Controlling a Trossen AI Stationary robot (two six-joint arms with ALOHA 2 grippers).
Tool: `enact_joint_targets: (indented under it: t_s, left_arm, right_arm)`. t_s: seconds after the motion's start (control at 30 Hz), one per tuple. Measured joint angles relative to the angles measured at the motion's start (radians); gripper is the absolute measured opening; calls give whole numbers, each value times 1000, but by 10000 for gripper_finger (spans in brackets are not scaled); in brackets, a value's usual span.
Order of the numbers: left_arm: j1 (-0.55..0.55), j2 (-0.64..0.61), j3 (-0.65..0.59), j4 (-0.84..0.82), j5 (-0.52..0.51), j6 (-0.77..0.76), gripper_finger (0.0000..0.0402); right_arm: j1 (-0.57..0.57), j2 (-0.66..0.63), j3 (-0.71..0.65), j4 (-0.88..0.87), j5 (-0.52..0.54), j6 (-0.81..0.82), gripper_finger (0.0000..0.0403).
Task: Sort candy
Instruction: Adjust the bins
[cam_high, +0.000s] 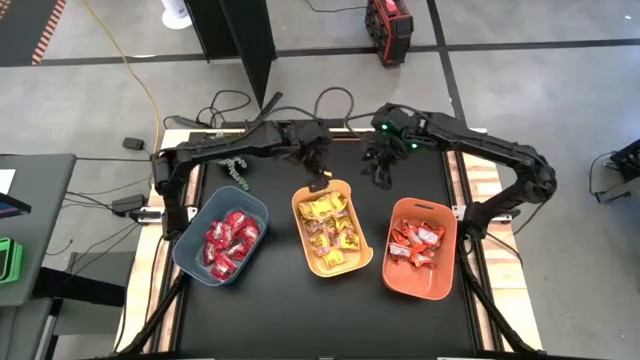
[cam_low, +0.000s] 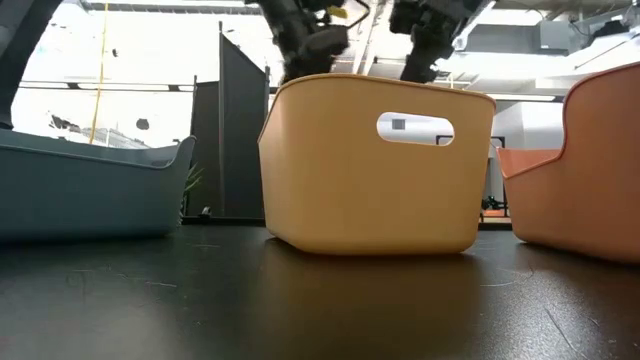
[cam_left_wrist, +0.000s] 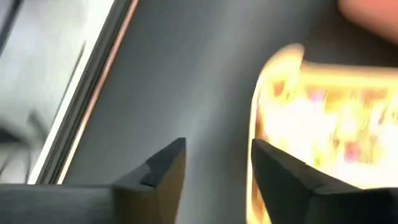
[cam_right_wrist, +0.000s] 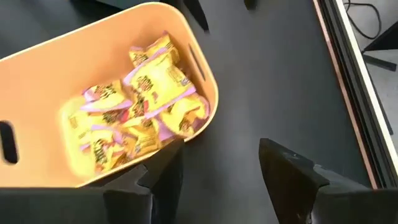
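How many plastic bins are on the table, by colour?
Blue-grey bin, holding deep red candy: 1
Yellow bin, holding yellow candy: 1
Orange bin, holding orange-red candy: 1
Total: 3 bins

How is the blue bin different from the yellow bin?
The blue bin is blue-grey and holds red candy; the yellow bin holds yellow candy with pink marks. The blue bin sits at the table's left; the yellow bin sits in the middle. Both are open plastic tubs full of wrapped sweets.
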Motion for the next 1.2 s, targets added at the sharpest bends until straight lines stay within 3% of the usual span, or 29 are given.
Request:
enact_joint_targets:
  t_s: [0.27,0.43,0.57,0.73,0.87,1.03,1.2]
  left_arm:
    - [-2,-141,-19,-384,-39,-293,15]
    - [-9,-192,-23,-540,21,-434,8]
    - [-44,-226,-67,-532,116,-406,8]
    - [-104,-212,-140,-524,157,-232,39]
    - [-169,-197,-202,-484,157,-75,100]
    - [-215,-197,-272,-426,69,47,174]
    - [-224,-197,-372,-364,67,127,192]
  right_arm:
    - [-40,2,0,74,0,-26,146]
    - [-71,2,0,76,-2,-56,120]
    - [-78,3,0,89,-7,-71,118]
    - [-78,3,0,105,-7,-82,118]
    - [-76,3,0,113,-8,-84,119]
    - [-76,3,0,112,-8,-82,119]
    - [-76,3,0,115,-8,-82,119]
